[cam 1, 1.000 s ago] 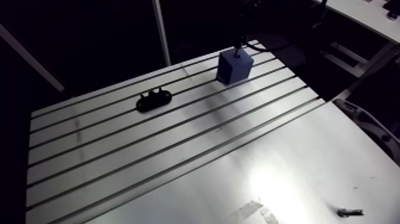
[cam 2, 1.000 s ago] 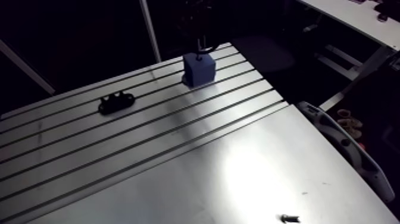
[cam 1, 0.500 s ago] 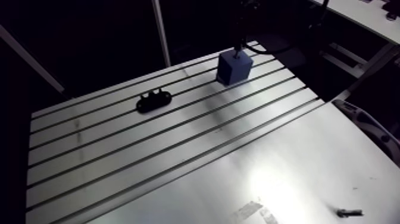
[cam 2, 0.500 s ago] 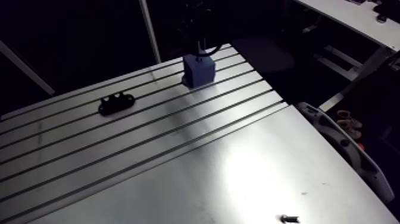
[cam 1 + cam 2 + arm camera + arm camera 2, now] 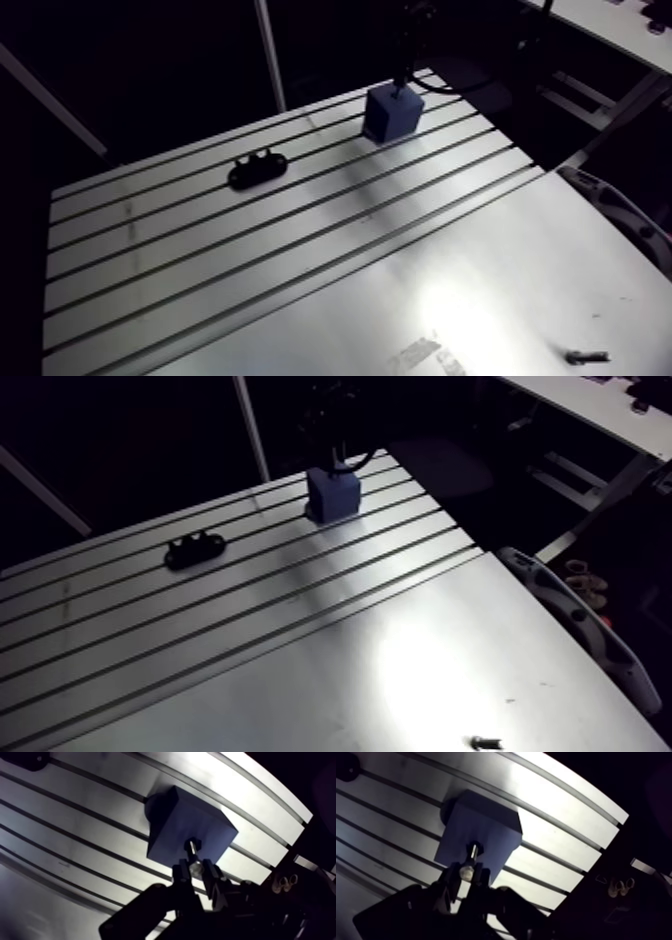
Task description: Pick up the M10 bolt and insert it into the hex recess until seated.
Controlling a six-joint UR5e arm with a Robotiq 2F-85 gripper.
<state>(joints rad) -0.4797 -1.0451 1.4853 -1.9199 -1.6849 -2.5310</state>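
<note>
Likely a lab or workshop, judging by the slotted aluminium table (image 5: 480, 250) with a blue fixture block (image 5: 392, 112).

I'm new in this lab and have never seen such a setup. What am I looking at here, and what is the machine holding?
One robot works at a slotted aluminium table. Two pictures come from a camera up on its arm, looking over the table. The other two come from a camera on its wrist, looking down past the gripper, a two-fingered claw. On the table stand a blue block and, apart from it, a small black part. A small dark screw lies nearer the arm camera. The gripper is shut on a bolt, held upright with its lower end at the block's top. Whether it is seated I cannot tell.
</note>
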